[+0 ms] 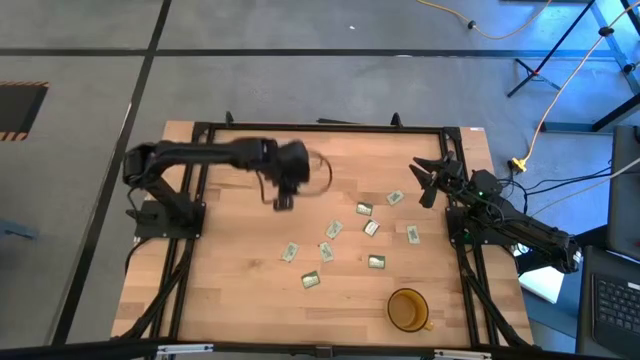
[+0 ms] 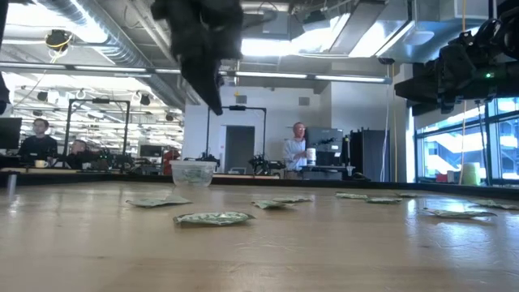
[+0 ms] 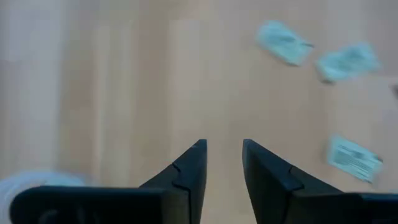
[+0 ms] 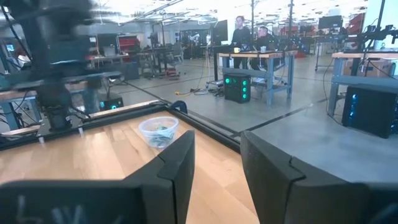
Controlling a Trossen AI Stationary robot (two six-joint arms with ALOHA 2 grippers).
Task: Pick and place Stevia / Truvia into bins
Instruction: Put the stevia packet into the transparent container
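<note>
Left pincer (image 1: 284,203) narrowly parted, nothing held, beside the clear cup (image 1: 318,170); a sachet (image 1: 290,252) could be missed through motion blur.

Grey floor (image 1: 300,30), yellow cable (image 1: 500,30), ceiling ducts (image 2: 97,32), bright windows (image 2: 462,150), workbenches (image 4: 267,59).

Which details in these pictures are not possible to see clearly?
- Clear cup, high view: the left arm covers nearly all of it.
- Cup contents, right wrist view: something green, too small to count.
- Sachets, left wrist view: blurred, print unreadable.
- Amber cup: inside not readable.
</note>
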